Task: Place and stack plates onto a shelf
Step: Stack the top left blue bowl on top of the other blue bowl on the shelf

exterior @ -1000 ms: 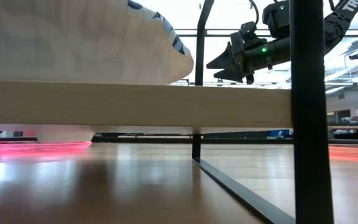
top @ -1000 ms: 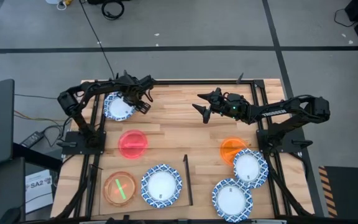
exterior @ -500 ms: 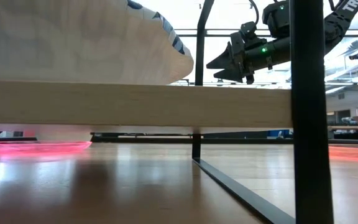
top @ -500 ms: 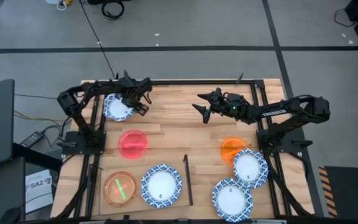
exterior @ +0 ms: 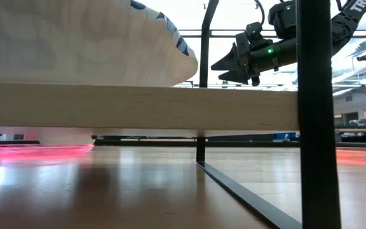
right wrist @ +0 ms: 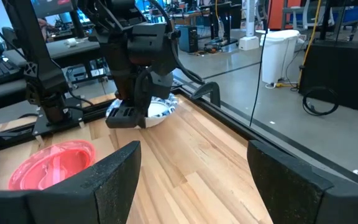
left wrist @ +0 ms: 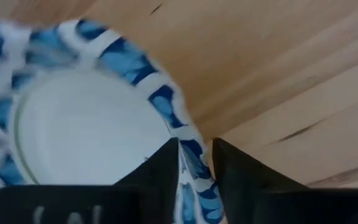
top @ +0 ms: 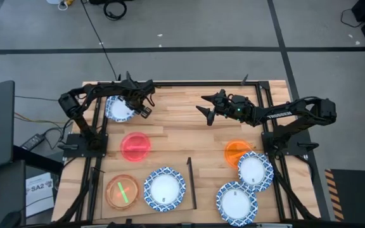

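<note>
My left gripper (top: 140, 103) (left wrist: 195, 163) is at the table's far left, closing on a blue-and-white plate (top: 119, 108) (right wrist: 161, 109). My right gripper (top: 206, 115) (right wrist: 194, 186) (exterior: 224, 67) hangs open above the far middle of the table and touches nothing. A translucent red plate (top: 135, 146) (right wrist: 53, 163) lies flat on the tabletop. The pale shelf (top: 146, 170) (exterior: 138, 108), with a black bar (top: 191, 183), carries an orange plate with green inside (top: 122, 192) and a blue-and-white plate (top: 165, 189). At the near right lie an orange plate (top: 235, 151) and two blue-and-white plates (top: 255, 170) (top: 236, 202). My left gripper has the plate's patterned rim (left wrist: 197, 186) between its two fingers, not yet pinched, one finger (left wrist: 160, 171) over the white inside and the other (left wrist: 235, 171) outside the edge. The fingers come from above, slanting down. The plate sits tilted between the fingers; whether its low edge touches the table, I cannot tell.
Black frame rails run along the table's left and right sides (top: 97, 136) (top: 268, 136). A black upright post (exterior: 314, 114) stands close in the low view. Bare striped tabletop (top: 182, 136) lies between the arms.
</note>
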